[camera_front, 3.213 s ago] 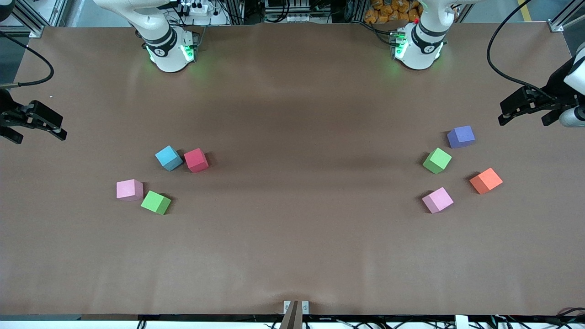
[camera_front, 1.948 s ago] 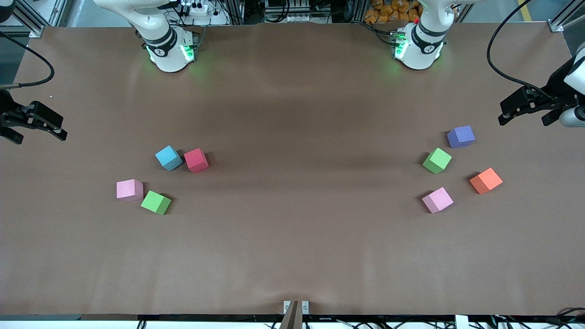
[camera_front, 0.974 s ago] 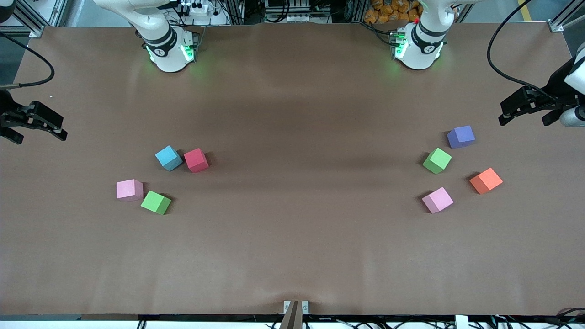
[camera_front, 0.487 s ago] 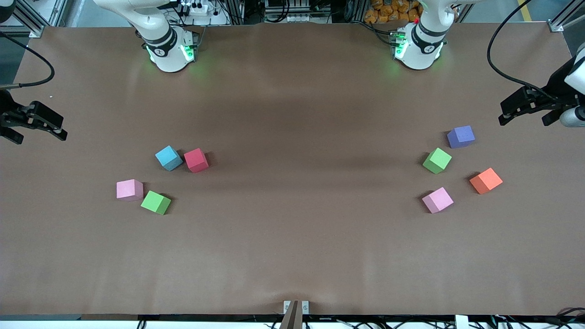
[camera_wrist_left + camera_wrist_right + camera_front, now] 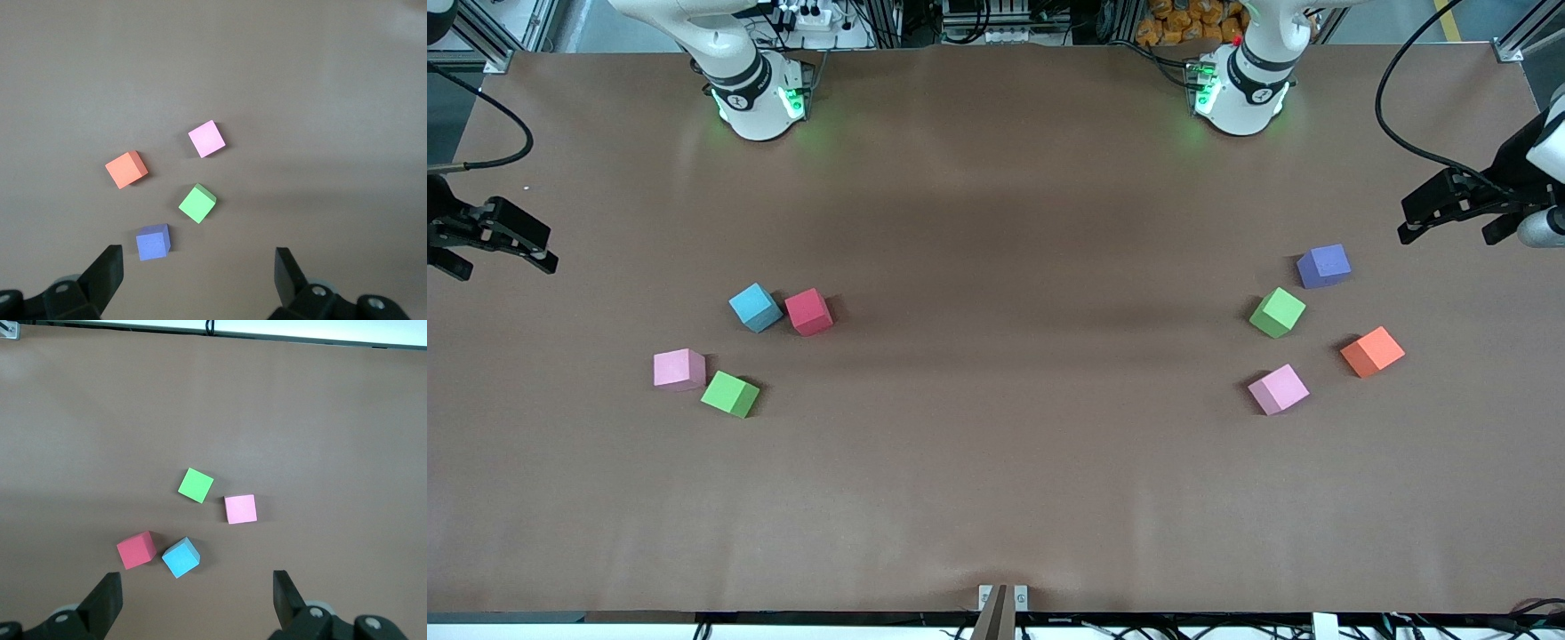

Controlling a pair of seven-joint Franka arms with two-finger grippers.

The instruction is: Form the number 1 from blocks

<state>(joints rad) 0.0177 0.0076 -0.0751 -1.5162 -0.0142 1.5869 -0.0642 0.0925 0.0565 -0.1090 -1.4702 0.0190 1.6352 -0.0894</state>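
Observation:
Toward the right arm's end of the brown table lie a light blue block [image 5: 756,308] close beside a red block [image 5: 809,311], and, nearer the front camera, a pink block [image 5: 679,369] beside a green block [image 5: 730,394]. Toward the left arm's end sit a purple block [image 5: 1324,265], a green block [image 5: 1277,312], an orange block [image 5: 1372,351] and a pink block [image 5: 1278,388], all apart. My left gripper [image 5: 1447,233] hangs open and empty over the table's end by the purple block [image 5: 153,241]. My right gripper [image 5: 503,265] hangs open and empty over the other end.
Both arm bases [image 5: 758,98] [image 5: 1240,89] stand along the table's edge farthest from the front camera. Black cables [image 5: 1392,107] loop to each wrist. A small metal bracket [image 5: 1003,597] sits at the table's edge nearest the front camera. Bare table [image 5: 1032,338] lies between the two groups.

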